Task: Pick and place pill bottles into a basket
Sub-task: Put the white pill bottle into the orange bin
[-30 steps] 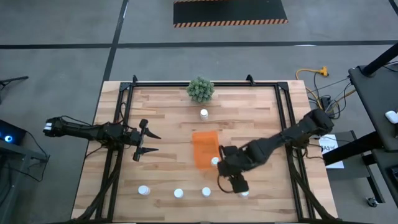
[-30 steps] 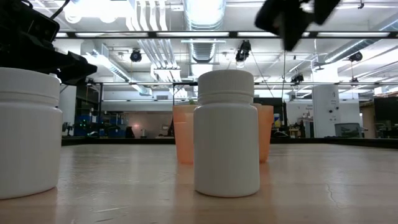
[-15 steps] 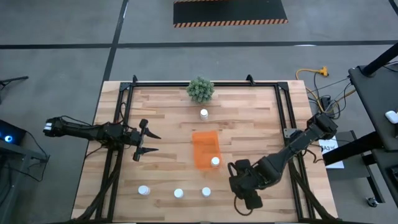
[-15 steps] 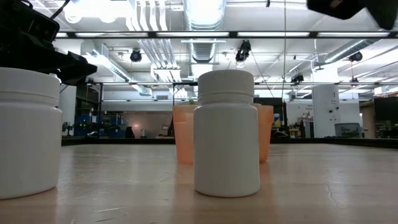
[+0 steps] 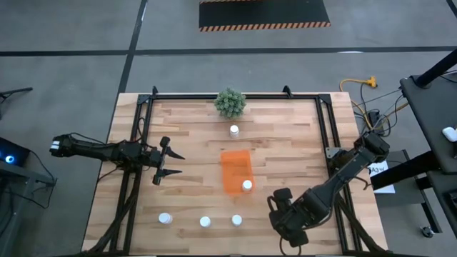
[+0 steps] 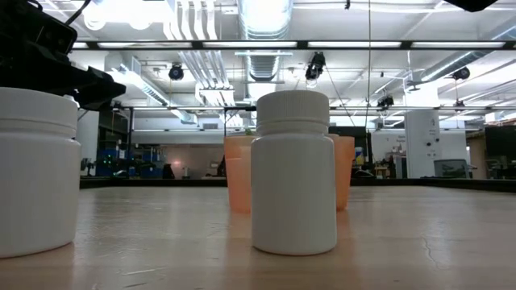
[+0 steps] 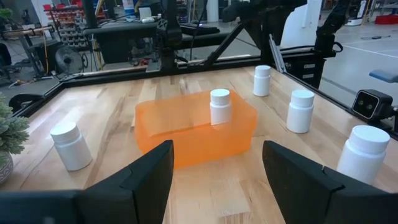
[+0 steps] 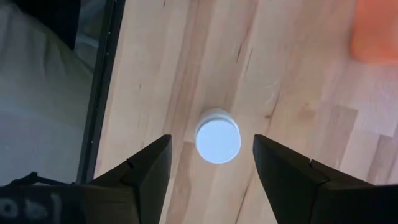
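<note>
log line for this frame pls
right gripper: open, over pill bottle near table front | left gripper: open, idle at left | basket: one bottle inside

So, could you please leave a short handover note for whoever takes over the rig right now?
Left gripper: open, empty, waiting at the table's left side.
Right gripper: open, directly above the sixth bottle, on the right near the edge opposite the plant; not gripped yet.
Done: one bottle stands in the basket, mid-table.
Left: five bottles. The one under the right gripper, three in a row along that same edge, and the lone bottle between plant and basket.
</note>
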Tool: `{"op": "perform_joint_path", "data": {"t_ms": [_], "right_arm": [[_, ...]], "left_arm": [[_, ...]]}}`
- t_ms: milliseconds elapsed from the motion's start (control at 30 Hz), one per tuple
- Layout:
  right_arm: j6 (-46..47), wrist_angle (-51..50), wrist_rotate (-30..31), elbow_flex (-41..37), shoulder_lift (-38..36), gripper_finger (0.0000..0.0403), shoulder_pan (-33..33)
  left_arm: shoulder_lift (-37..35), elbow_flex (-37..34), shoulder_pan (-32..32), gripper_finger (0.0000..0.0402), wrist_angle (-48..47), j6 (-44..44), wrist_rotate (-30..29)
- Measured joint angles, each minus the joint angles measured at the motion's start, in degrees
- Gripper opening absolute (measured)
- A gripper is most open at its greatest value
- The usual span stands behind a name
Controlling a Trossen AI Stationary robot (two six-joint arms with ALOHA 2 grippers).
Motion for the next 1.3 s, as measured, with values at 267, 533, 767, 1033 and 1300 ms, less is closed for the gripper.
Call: {"op": "perform_joint_path", "data": {"t_ms": [267, 533, 767, 1033, 1300], "right_arm": [[-0.74, 0.66, 0.02, -2.78, 0.0, 0.0215, 0.05], [-0.97, 7.32, 0.02, -7.19, 0.0, 0.0215, 0.05], [-1.4, 7.73, 2.17, -7.74, 0.0, 0.0215, 0.03], [-1.39, 8.22, 2.86, -8.64, 0.0, 0.0215, 0.03], [-1.2, 12.2, 2.84, -11.23, 0.0, 0.0215, 0.03]], "left_arm": [[0.0, 0.02, 0.0, 0.0228, 0.01, 0.0, 0.0], [-0.02, 0.01, -0.01, 0.0228, 0.01, -0.01, 0.01], [-0.02, 0.0, 0.0, 0.0228, 0.0, 0.0, 0.02], [-0.02, 0.0, -0.02, 0.0228, 0.02, 0.0, 0.02], [0.0, 0.0, 0.0, 0.0228, 0.02, 0.0, 0.02]]}}
